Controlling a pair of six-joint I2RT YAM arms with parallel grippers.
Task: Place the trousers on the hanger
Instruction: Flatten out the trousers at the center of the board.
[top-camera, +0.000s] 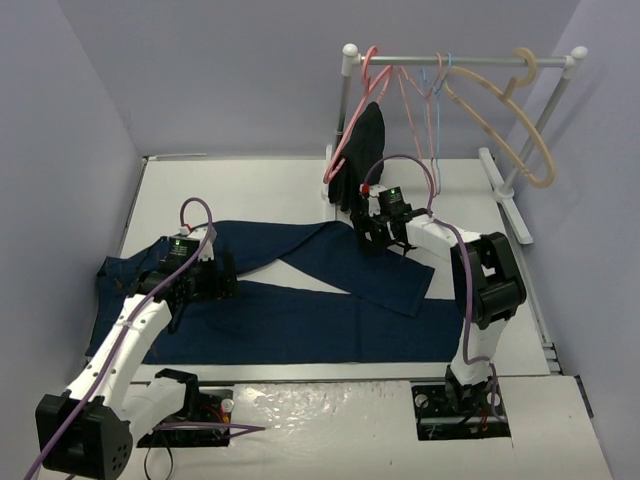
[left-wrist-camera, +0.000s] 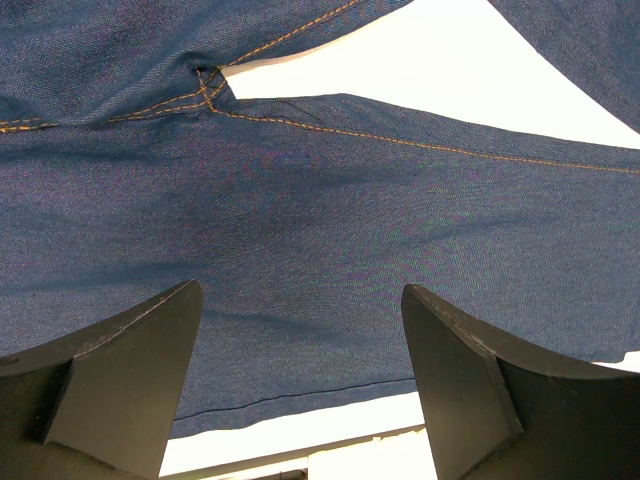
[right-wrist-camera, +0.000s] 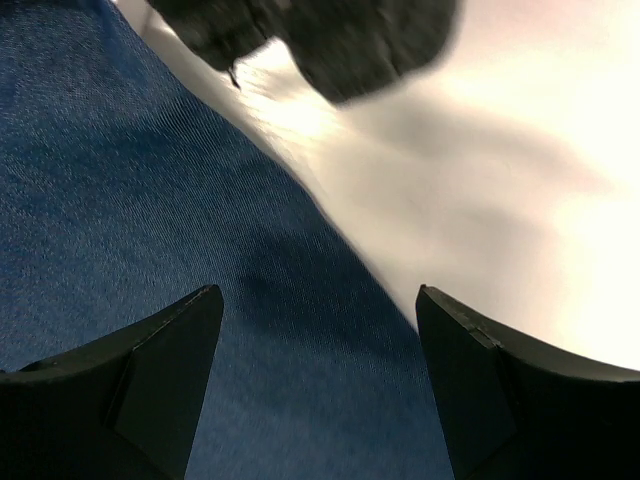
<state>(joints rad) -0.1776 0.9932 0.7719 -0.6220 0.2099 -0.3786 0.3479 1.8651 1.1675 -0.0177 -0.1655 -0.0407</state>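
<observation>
- Trousers spread flat on worktop.
- Left jaws — open, over trousers' crotch seam.
- Right jaws — open, over trousers' far leg edge.

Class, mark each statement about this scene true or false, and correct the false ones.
1. The trousers lie spread on the table. True.
2. The light-blue hanger lies on the table. False: it hangs on the rail.
3. The left gripper is shut on the trousers. False: its jaws stand open above the denim.
4. A black garment hangs below the rail. True.
</observation>
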